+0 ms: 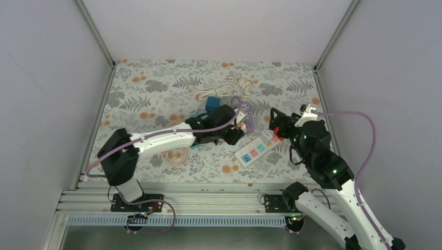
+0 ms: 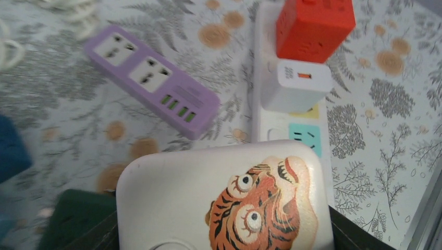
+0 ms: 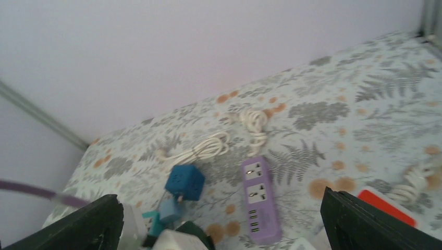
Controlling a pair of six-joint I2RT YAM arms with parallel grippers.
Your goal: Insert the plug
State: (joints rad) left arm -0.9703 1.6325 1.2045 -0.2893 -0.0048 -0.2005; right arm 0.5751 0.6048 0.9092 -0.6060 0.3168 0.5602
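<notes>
White plastic plug (image 2: 224,203) with a tiger sticker on its face is clamped in the left pincer (image 1: 237,129), dark jaws seen at both lower sides of it in the left wrist view. It is held off the far-left side of the white power strip (image 1: 254,149), above the floral tabletop (image 1: 151,88) and not yet over a socket.

- On the strip: a red cube adapter (image 2: 314,26) at the far end and a white charger (image 2: 298,83) next to it, both seated. A teal socket (image 2: 305,138) next to the charger is seen free; the sockets nearer are hidden by the plug.
- Right pincer (image 1: 274,125): high above the strip's far end, jaws spread wide, nothing seen between them. It is not pressing the strip down.
- A purple strip (image 2: 156,78) lies left of the white strip, apart from it.

Progress, judged: pick-up done; alignment over a free socket and the push home are left. Prongs are not visible.
</notes>
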